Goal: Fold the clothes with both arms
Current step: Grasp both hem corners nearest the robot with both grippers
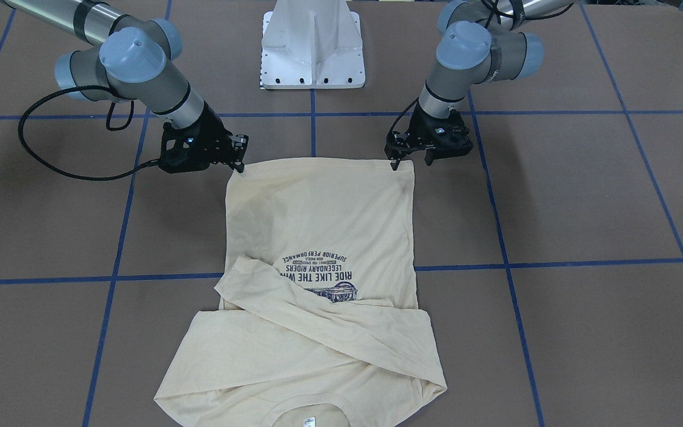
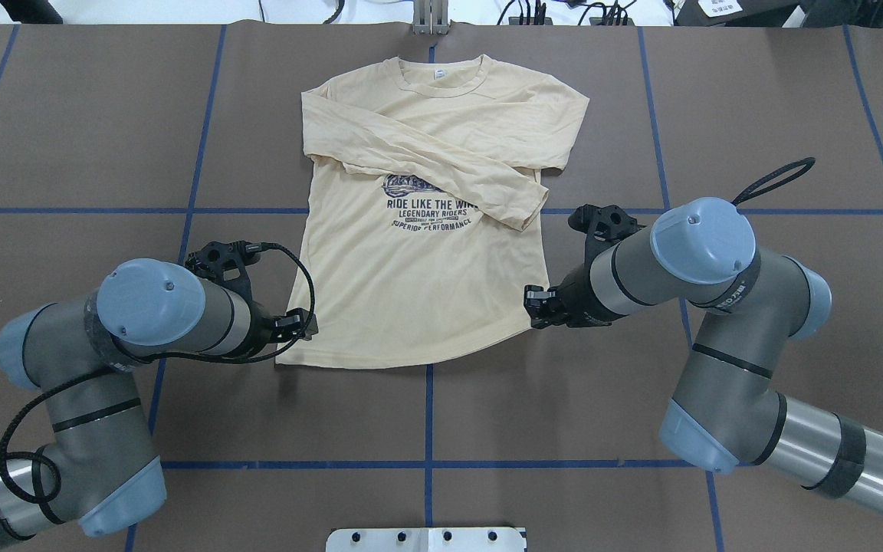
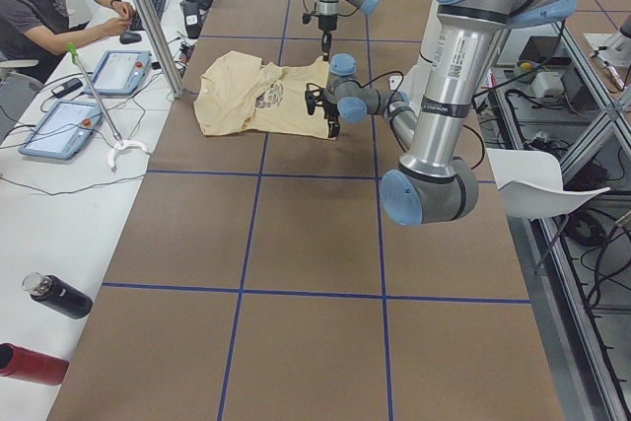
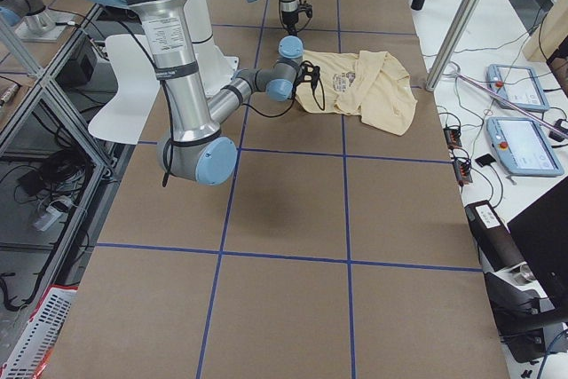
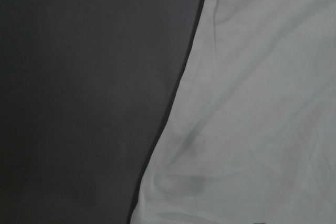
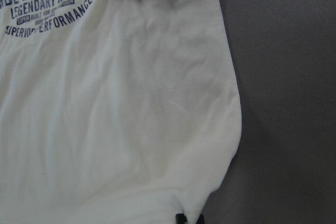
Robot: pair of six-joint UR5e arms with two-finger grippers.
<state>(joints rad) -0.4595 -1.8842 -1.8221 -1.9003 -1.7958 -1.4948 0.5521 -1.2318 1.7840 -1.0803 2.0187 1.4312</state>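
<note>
Fingers at shirt hem corners (each side).

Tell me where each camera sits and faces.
Front-facing: across the table, facing the pedestal; right arm view-left, left arm view-right.
Overhead: behind the pedestal, looking down; both arms.
Exterior left: table's end; left arm nearest.
Exterior right: opposite end; right arm nearest.
Left wrist: down onto shirt's edge; no fingers.
Right wrist: shirt's hem; both of its fingertips.
All share the shirt.
</note>
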